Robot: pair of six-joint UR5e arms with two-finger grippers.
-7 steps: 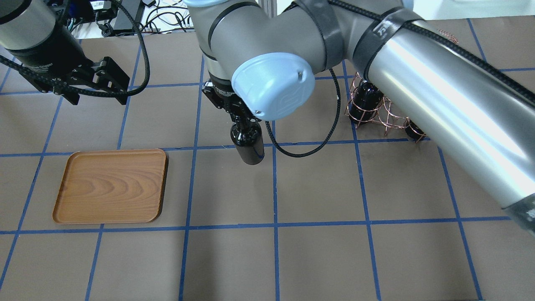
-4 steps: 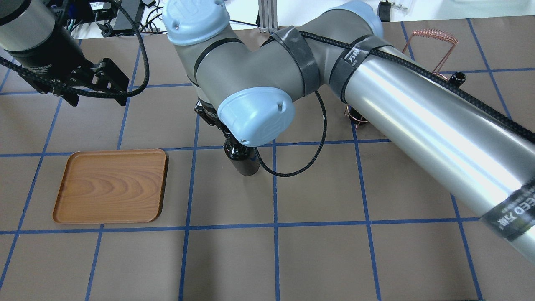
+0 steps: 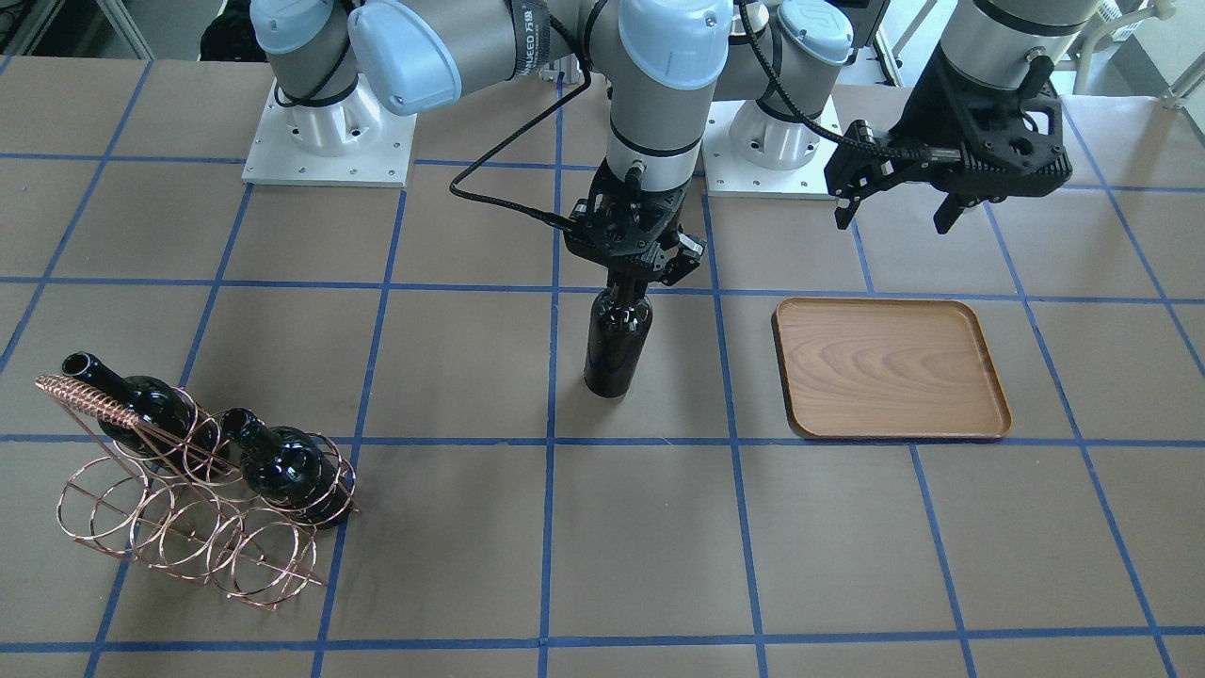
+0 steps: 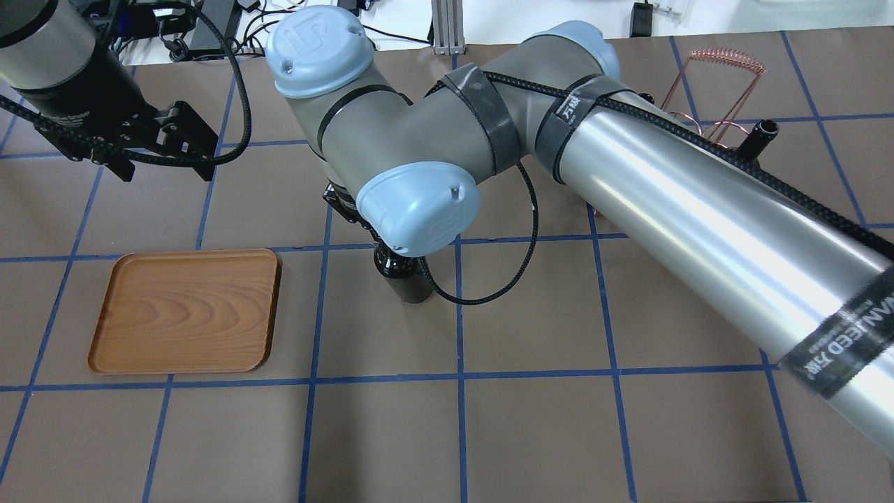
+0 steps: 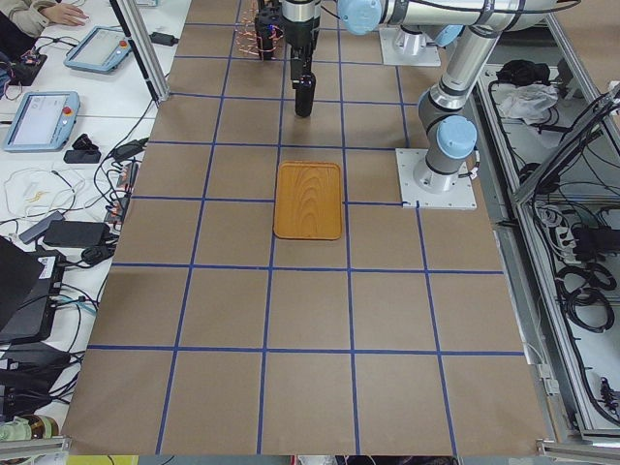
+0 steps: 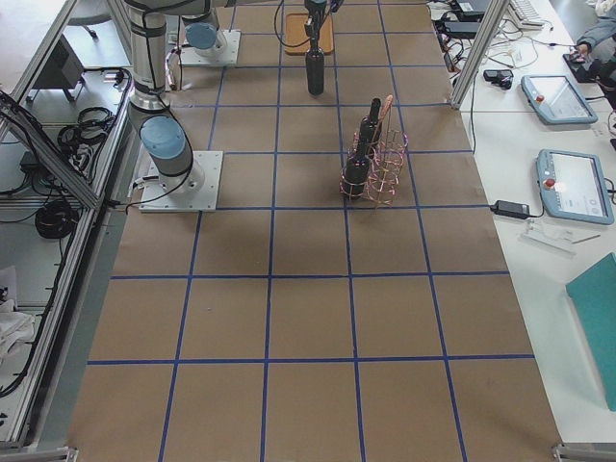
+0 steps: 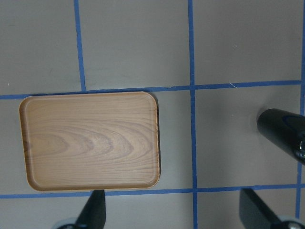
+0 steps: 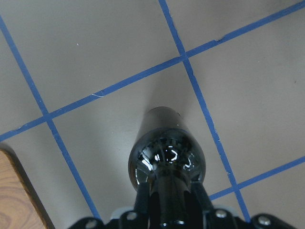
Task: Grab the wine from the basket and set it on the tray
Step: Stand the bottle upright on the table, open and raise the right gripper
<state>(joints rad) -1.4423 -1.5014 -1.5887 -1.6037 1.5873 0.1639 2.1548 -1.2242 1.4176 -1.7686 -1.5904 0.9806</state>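
Wine (image 3: 617,344) well apart from tray (image 3: 779,369)

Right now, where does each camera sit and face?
Front-facing: across the table, facing the robot.
Overhead: behind its shoulders, looking down; right arm dominates.
Exterior left: left table end; tray before wine.
Exterior right: right table end; basket before wine.
Left wrist: above tray; left gripper shows.
Right wrist: down the wine; right gripper shows.
All share the wine.

The table (image 3: 640,546) is viewed steeply from the front, from overhead at the back, and lengthwise from both ends. Wrist cameras are aimed downward at close range — the tray (image 7: 90,140) is shared by both.
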